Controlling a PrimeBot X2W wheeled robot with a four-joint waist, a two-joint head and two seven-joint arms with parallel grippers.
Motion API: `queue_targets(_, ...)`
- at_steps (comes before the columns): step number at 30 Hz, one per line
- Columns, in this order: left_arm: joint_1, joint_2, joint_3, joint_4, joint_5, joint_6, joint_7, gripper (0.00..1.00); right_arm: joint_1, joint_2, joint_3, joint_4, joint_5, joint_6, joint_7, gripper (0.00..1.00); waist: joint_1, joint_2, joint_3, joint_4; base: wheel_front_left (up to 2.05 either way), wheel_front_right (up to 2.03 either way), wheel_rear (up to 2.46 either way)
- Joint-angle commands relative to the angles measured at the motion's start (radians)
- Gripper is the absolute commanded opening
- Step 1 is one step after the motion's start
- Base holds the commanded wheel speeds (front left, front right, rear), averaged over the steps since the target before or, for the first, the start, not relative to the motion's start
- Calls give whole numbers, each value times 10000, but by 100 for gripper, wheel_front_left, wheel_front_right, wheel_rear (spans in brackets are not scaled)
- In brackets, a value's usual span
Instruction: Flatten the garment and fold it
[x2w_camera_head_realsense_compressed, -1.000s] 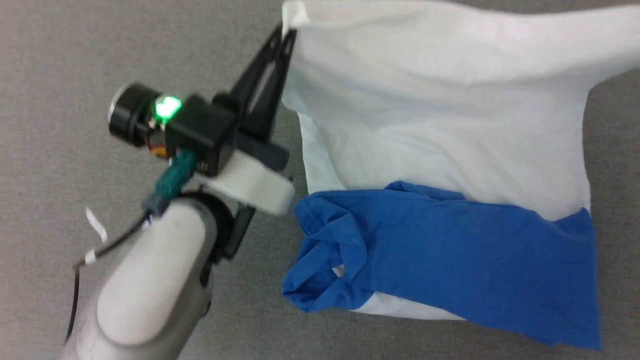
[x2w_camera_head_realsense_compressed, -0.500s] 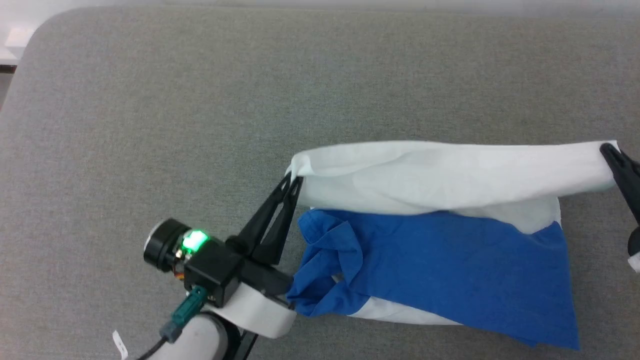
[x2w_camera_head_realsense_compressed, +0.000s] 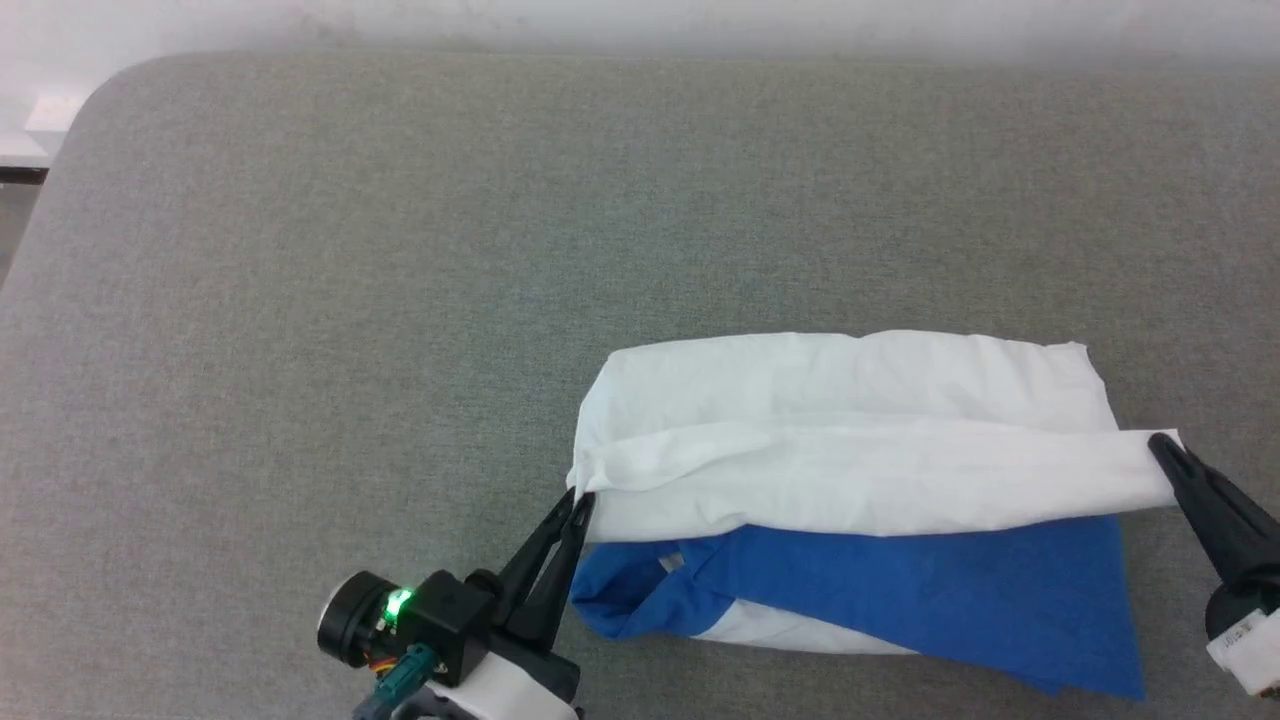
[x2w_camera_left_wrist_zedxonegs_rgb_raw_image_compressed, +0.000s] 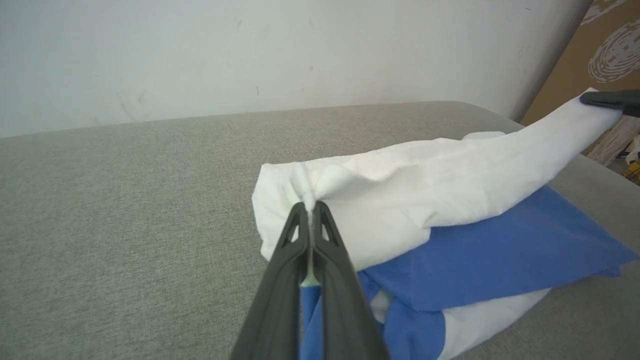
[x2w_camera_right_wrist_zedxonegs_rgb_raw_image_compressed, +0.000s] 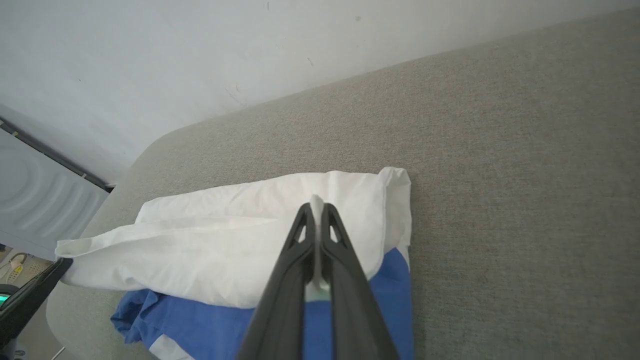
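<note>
The garment (x2w_camera_head_realsense_compressed: 850, 450) lies on the grey padded surface (x2w_camera_head_realsense_compressed: 400, 250), and its blue sleeves (x2w_camera_head_realsense_compressed: 900, 590) are the landmark here. Over the last second the head camera has swung, so much of the apparent shift is the view's own. Even so, the cloth has changed against itself. The white body was spread wide and lifted, and half a second ago its held edge stood on the far side of the blue sleeves, leaving them fully bare. That edge now overlaps their far part, and the white panel is doubled back on itself in a long soft roll.

I judge that the fold of the body over the blue sleeves is under way but not finished. The edge still has to be laid down and let go.

The left gripper (x2w_camera_head_realsense_compressed: 580, 497) is pinched tight on the white corner at the left end of the blue sleeves. The right gripper (x2w_camera_head_realsense_compressed: 1160, 442) is clamped on the matching corner at their right end. The hem runs taut and nearly straight between them. Whether it rests on the blue sleeves or hangs just above them is hard to tell.

The jersey is thin and limp, with shallow creases and rounded fold lines. The blue bunches into loose ruffles at its left end. The surface beneath is a matte, finely woven felt-like fabric with a rounded corner.
</note>
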Motion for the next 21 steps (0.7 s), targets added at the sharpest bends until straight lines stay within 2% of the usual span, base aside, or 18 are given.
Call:
queue_targets(1, 111, -124, 107, 147, -63, -108, -50, 7, 129, 54, 48, 73, 46, -9, -141, 0, 1, -1, -45, -33, 0, 0, 0)
queue_targets(3, 149, -237, 196, 300, -86, -225, -52, 17, 179, 71, 138, 142, 69, -9, -192, 0, 1, -1, -73, -43, 0, 0, 0)
queue_targets(5, 188, -345, 313, 369, -77, -310, -53, 17, 200, 77, 230, 205, 73, -9, -248, 0, 1, -1, -101, -51, 0, 0, 0)
queue_targets(8, 369, -521, 516, 408, -100, -395, -54, 10, 258, 104, 356, 311, 91, -9, -325, 0, 1, -1, -125, -54, 0, 0, 0)
queue_targets(10, 533, -615, 630, 439, -80, -443, -55, 0, 341, 143, 410, 388, 126, -9, -378, 0, 1, -1, -136, -42, 0, 0, 0)
queue_targets(15, 918, -760, 772, 609, 49, -624, -55, 0, 608, 209, 460, 595, 142, -9, -483, 0, 1, -1, -130, -22, 0, 0, 0)
queue_targets(21, 1030, -721, 465, 1416, 277, -875, -42, 0, 845, 313, 634, 872, 29, -9, -533, 0, 1, -1, -155, -52, 0, 0, 0)
